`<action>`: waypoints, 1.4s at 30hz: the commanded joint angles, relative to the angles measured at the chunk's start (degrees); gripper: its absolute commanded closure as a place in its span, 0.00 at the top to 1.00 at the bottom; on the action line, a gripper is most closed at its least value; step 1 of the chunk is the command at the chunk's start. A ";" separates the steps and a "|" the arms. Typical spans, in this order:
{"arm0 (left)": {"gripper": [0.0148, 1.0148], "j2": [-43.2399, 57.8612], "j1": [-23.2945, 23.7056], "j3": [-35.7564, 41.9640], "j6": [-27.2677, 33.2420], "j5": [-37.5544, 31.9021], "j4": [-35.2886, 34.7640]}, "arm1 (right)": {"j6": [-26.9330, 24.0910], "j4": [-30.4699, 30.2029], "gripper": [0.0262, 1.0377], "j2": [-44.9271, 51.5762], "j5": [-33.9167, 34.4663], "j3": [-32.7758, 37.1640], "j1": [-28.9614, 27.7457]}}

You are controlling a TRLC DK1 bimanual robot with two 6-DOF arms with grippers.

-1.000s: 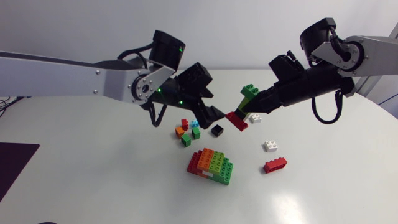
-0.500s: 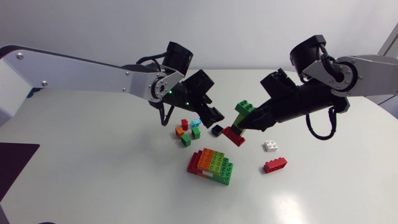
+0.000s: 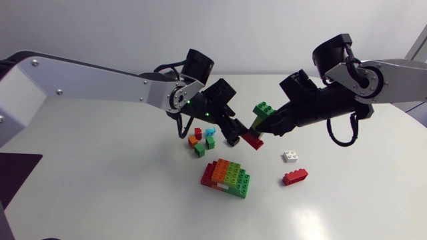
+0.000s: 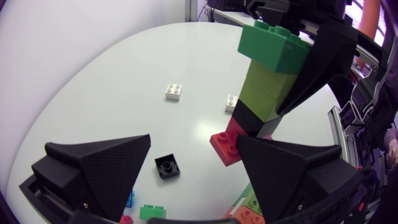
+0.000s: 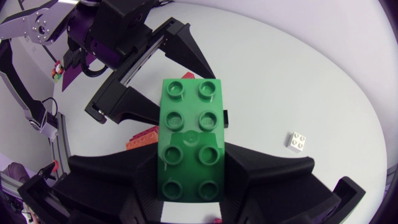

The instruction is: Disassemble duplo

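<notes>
Right wrist view: stack (image 5: pixel 189 146) lower bricks hidden under green top; left wrist view: white brick (image 4: pixel 230 104) half behind stack

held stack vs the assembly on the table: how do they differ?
Pose: the held stack is in the air, clamped in the right gripper; the table assembly rests on the table.
Shape: the held stack is a narrow column; the table assembly is a wide, stepped block.
Colour: the held stack has a black layer; the table assembly shows orange on top.
Both include red and green bricks.
</notes>
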 commanded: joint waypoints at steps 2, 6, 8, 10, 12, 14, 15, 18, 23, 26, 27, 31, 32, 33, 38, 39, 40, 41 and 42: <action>0.95 3.96 -0.28 1.54 -0.84 0.59 -1.16 | 0.36 1.78 0.22 0.65 0.32 -0.41 -1.48; 0.94 5.54 0.07 1.37 0.40 0.59 -1.95 | 0.45 2.30 0.22 0.74 -0.38 -0.06 -3.33; 0.94 6.16 0.33 1.28 0.83 0.59 -2.21 | 0.45 2.48 0.22 0.39 -0.73 0.12 -3.77; 0.94 6.51 0.42 1.28 1.27 0.59 -2.21 | 0.54 2.48 0.22 0.30 -0.91 0.21 -3.86; 0.94 6.86 0.60 1.28 1.45 0.59 -2.30 | 0.54 2.48 0.22 0.04 -1.00 0.12 -3.86; 0.94 6.86 0.69 1.28 1.45 0.59 -2.39 | 0.45 2.48 0.22 -0.05 -1.00 -0.06 -3.68; 0.94 6.51 0.77 1.28 1.36 0.59 -2.39 | 0.36 2.57 0.22 0.30 -1.00 -0.32 -3.59; 0.94 4.49 1.39 1.46 0.92 0.85 -2.12 | 0.19 3.53 0.22 1.18 -0.56 -1.90 -3.06; 0.94 1.15 2.18 1.72 -0.75 1.12 -0.81 | -0.16 4.06 0.22 1.27 -0.47 -3.57 -2.62; 0.94 0.53 2.18 1.72 -1.63 1.12 0.07 | -0.16 4.06 0.22 1.27 -0.38 -3.93 -2.45; 0.94 0.35 2.18 1.63 -1.80 1.12 0.42 | -0.08 4.06 0.22 1.27 -0.38 -4.10 -2.27; 0.94 0.27 1.65 1.37 -2.50 1.12 0.86 | 0.28 4.59 0.22 1.27 -0.38 -4.45 -1.48; 0.94 0.27 1.30 1.19 -2.50 1.12 0.86 | 0.45 4.85 0.22 1.27 -0.47 -4.45 -1.22; 0.94 0.27 1.13 1.02 -2.59 1.12 0.95 | 0.54 4.85 0.22 1.27 -0.47 -4.45 -0.95; 0.94 0.53 0.60 0.49 -3.30 1.38 1.39 | 1.42 5.38 0.22 1.01 -0.47 -3.57 -0.60; 0.94 0.79 0.51 0.49 -3.30 1.38 1.39 | 1.42 5.20 0.22 0.92 -0.47 -3.40 -0.60; 0.94 1.23 0.42 0.40 -3.30 1.47 1.39 | 1.42 5.11 0.22 0.74 -0.56 -3.40 -0.60; 0.94 1.59 0.33 0.31 -3.30 1.56 1.39 | 1.59 5.20 0.22 0.57 -0.65 -3.31 -0.60; 0.94 1.94 0.33 0.23 -3.12 1.56 1.39 | 1.68 5.20 0.22 0.30 -0.65 -3.40 -0.60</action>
